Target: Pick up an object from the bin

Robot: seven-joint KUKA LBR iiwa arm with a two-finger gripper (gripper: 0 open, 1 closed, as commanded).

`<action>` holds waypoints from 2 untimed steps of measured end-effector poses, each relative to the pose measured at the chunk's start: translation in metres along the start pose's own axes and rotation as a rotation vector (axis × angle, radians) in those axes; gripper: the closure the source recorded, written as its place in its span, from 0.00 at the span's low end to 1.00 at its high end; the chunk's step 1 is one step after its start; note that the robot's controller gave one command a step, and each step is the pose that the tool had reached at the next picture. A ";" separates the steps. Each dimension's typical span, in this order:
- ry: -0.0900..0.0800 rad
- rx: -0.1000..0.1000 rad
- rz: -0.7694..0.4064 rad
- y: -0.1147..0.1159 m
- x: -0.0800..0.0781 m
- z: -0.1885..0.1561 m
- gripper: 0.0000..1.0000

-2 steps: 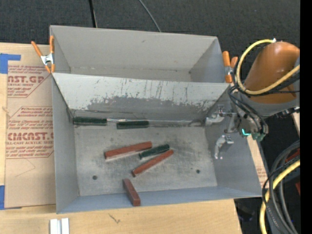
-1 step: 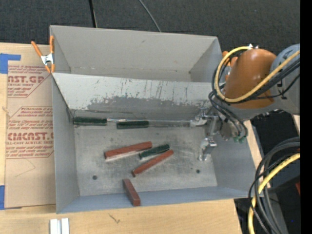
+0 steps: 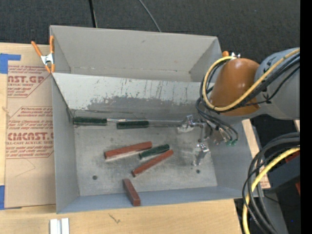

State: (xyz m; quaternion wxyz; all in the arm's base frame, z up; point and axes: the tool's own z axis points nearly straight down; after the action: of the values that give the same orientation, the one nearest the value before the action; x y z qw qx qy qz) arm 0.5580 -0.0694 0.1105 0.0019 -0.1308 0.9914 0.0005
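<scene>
My gripper (image 3: pixel 194 140) hangs over the right part of the bin floor, open, with nothing between its fingers. One metal fingertip (image 3: pixel 186 126) is near the back wall and the other (image 3: pixel 200 154) is closer to the front. To its left lie a thin red-brown stick (image 3: pixel 151 163) and a dark green stick (image 3: pixel 154 151), side by side and slanted. A longer red-brown bar (image 3: pixel 127 150) lies further left. All three are apart from the fingers.
Two green-handled tools (image 3: pixel 89 122) (image 3: pixel 132 125) lie along the foot of the back wall, and a metal shaft (image 3: pixel 165 123) runs toward the gripper. A short brown block (image 3: pixel 131 192) sits by the front wall. The arm with its orange cover and cables overhangs the right rim.
</scene>
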 end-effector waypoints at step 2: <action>0.002 0.002 0.192 0.043 -0.013 0.038 0.00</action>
State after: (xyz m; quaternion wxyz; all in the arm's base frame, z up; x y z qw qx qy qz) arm 0.5600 -0.0244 0.0728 0.0008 -0.0350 0.9994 -0.0005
